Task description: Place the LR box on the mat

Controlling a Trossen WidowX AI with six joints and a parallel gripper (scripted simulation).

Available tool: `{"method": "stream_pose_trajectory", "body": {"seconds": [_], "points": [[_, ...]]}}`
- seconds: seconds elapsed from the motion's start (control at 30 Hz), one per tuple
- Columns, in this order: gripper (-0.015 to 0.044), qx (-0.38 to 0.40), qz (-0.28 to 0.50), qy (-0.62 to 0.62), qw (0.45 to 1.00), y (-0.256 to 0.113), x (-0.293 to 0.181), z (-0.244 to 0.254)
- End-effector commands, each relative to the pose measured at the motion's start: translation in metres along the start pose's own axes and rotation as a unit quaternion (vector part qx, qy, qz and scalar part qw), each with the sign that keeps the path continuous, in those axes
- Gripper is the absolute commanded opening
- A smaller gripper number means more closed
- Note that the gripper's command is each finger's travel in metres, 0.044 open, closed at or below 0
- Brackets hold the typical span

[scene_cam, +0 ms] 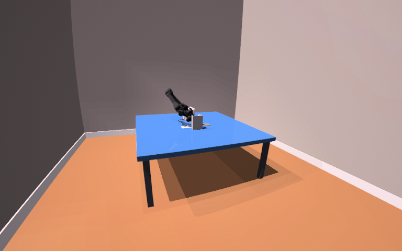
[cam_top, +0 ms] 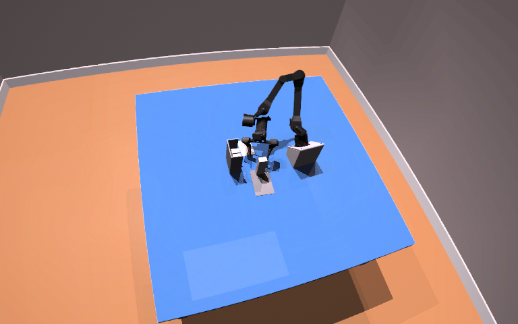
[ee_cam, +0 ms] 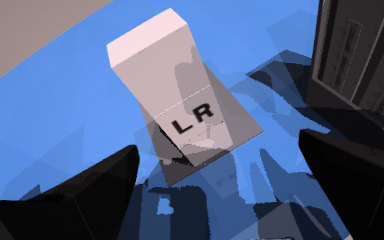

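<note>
Gripper (cam_top: 259,156) (scene_cam: 188,120) (ee_cam: 217,144) comes first in the wrist view, released and wide open, with nothing between its two dark fingers. Beyond them, the LR box (cam_top: 261,167) (ee_cam: 170,85) stands upright on the grey mat (cam_top: 263,189) (scene_cam: 206,124) (ee_cam: 242,125), its black letters on a side face turned toward the gripper rather than up. Farther to the picture's right stands the dark bin (cam_top: 235,167) (scene_cam: 197,122) (ee_cam: 342,106), near the mat, with white box tops (cam_top: 235,151) showing inside. Blue table (cam_top: 221,213) (scene_cam: 166,139) (ee_cam: 50,105) spreads beneath everything, and a grey-brown area fills the far corner.
</note>
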State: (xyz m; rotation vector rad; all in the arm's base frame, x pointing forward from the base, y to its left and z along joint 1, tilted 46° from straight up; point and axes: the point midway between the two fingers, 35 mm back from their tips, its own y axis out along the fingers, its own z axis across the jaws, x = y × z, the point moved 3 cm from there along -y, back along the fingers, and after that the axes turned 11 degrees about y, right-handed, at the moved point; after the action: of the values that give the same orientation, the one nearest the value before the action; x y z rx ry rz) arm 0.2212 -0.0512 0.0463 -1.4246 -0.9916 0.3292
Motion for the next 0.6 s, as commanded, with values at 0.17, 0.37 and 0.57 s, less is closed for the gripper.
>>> {"method": "stream_pose_trajectory", "body": {"seconds": [0.17, 0.37, 0.57], "points": [[0.044, -0.003, -0.002, -0.001, 1.0, -0.013, 0.007, -0.003], [0.044, -0.003, -0.002, -0.002, 1.0, -0.022, 0.011, -0.003], [0.044, -0.003, -0.002, -0.002, 1.0, -0.031, 0.014, -0.002]]}}
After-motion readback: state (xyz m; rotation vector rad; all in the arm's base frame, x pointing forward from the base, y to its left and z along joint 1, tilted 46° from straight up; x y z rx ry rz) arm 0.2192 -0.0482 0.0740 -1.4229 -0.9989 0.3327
